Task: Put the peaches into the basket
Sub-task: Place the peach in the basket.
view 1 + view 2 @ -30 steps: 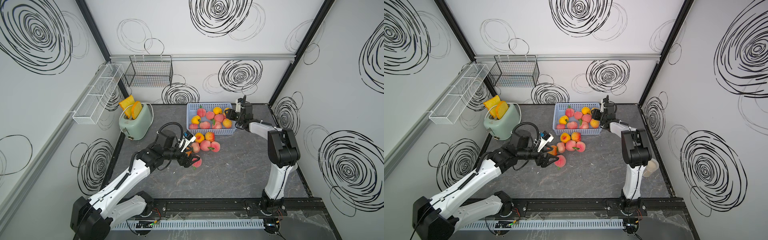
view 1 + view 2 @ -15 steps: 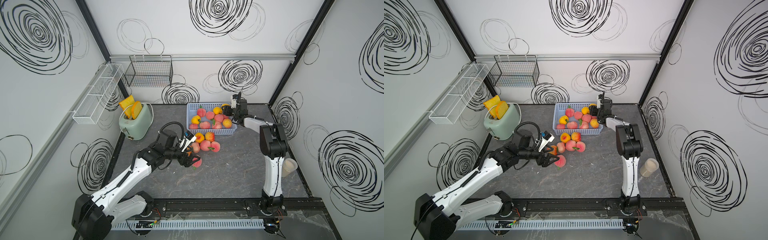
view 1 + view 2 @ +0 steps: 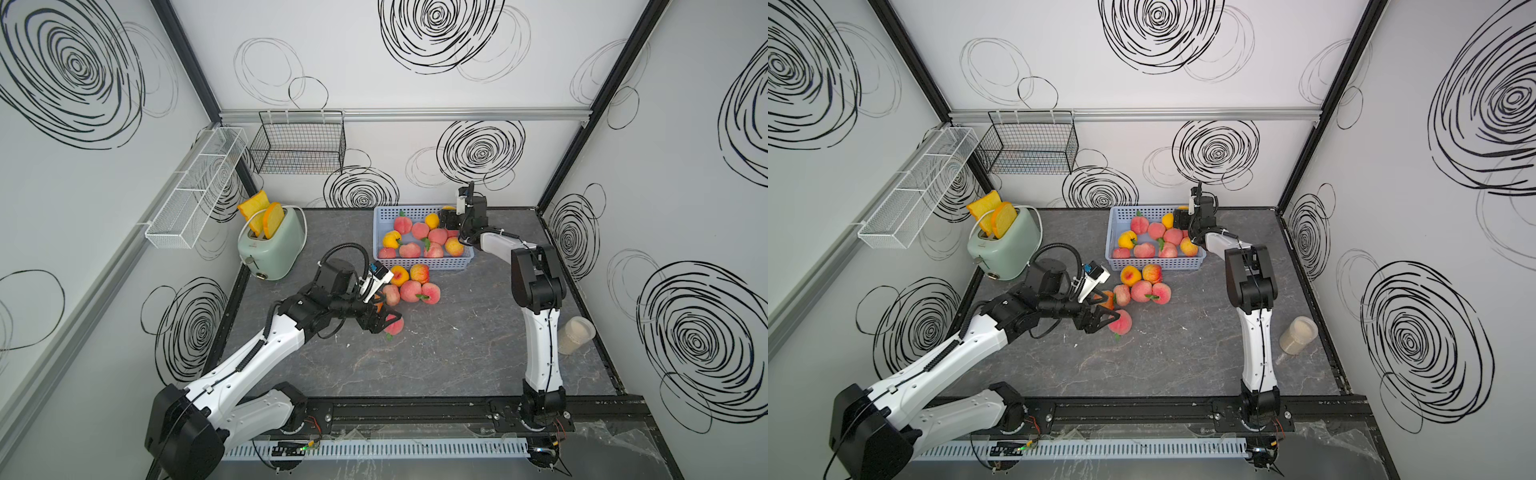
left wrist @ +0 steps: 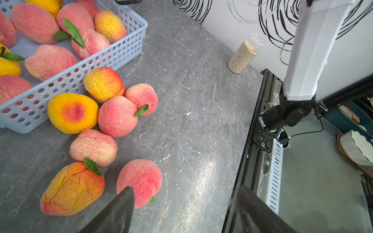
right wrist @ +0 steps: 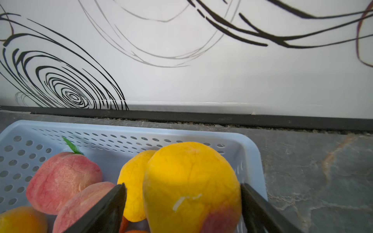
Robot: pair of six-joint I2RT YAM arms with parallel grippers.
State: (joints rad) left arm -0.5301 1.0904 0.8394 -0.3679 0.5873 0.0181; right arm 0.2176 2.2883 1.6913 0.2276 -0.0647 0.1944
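A blue perforated basket (image 3: pixel 419 262) at the back of the table holds several pink and yellow peaches. My right gripper (image 3: pixel 446 216) hangs over its far right corner. In the right wrist view its jaws (image 5: pixel 182 184) stand open around a yellow peach (image 5: pixel 191 177), with a gap at one finger. Several more peaches (image 3: pixel 411 291) lie on the table before the basket. My left gripper (image 3: pixel 380 320) is open low over the table, next to a lone pink peach (image 3: pixel 395 326). In the left wrist view that pink peach (image 4: pixel 141 181) lies just past one finger, not between the two.
A green toaster (image 3: pixel 270 245) with bread stands at the back left. A clear jar of grains (image 3: pixel 575 334) stands near the right edge. A black wire basket (image 3: pixel 299 145) and a white wire shelf (image 3: pixel 195 187) hang on the walls.
My right arm has swung left over the basket's corner and its jaws have widened around the yellow peach. The left arm has barely moved.
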